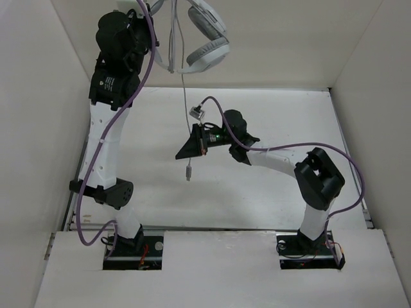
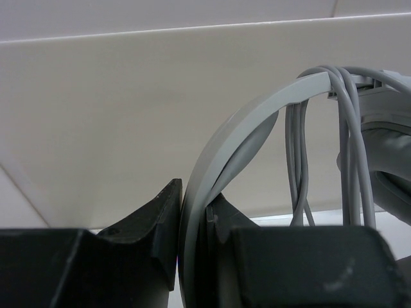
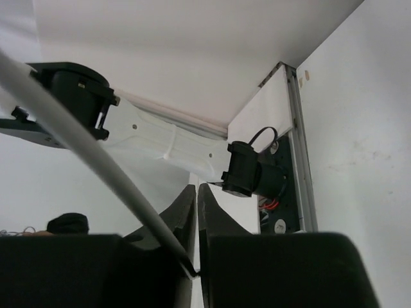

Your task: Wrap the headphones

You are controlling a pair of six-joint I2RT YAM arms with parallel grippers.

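Headphones (image 1: pixel 209 48): up at 12 o'clock in the overhead view, hanging in the air above the far edge of the table (image 1: pixel 276 199), with the earcups out to the right.
Left claw (image 2: pixel 194 192): clenched on the headband (image 2: pixel 257 109). In its own wrist view the grey band runs edge-on between the two black fingers and arcs away toward 1 o'clock.
Left arm (image 1: pixel 106 141): reaches up from its base at 7 o'clock to the top edge of the overhead view, with a purple robot cable (image 1: pixel 138 77) trailing along it.
Cable (image 1: pixel 184 96): several thin grey loops hang over the headband at the 2 o'clock side of the left wrist view. From there a single strand drops straight toward the middle of the overhead view.
Right claw (image 3: pixel 196 189): pinched shut on the cable. In its wrist view the strand comes in from 10 o'clock and ends between the nearly touching fingers (the gap is only a sliver).
Right arm (image 1: pixel 282 163): bends in from its base at 5 o'clock, with the claw pointing toward 9 o'clock near the centre of the table.
Plug (image 1: pixel 189 172): dangles on the short free end of the cable just below the right claw, at 6 o'clock from it. It does not touch the table.
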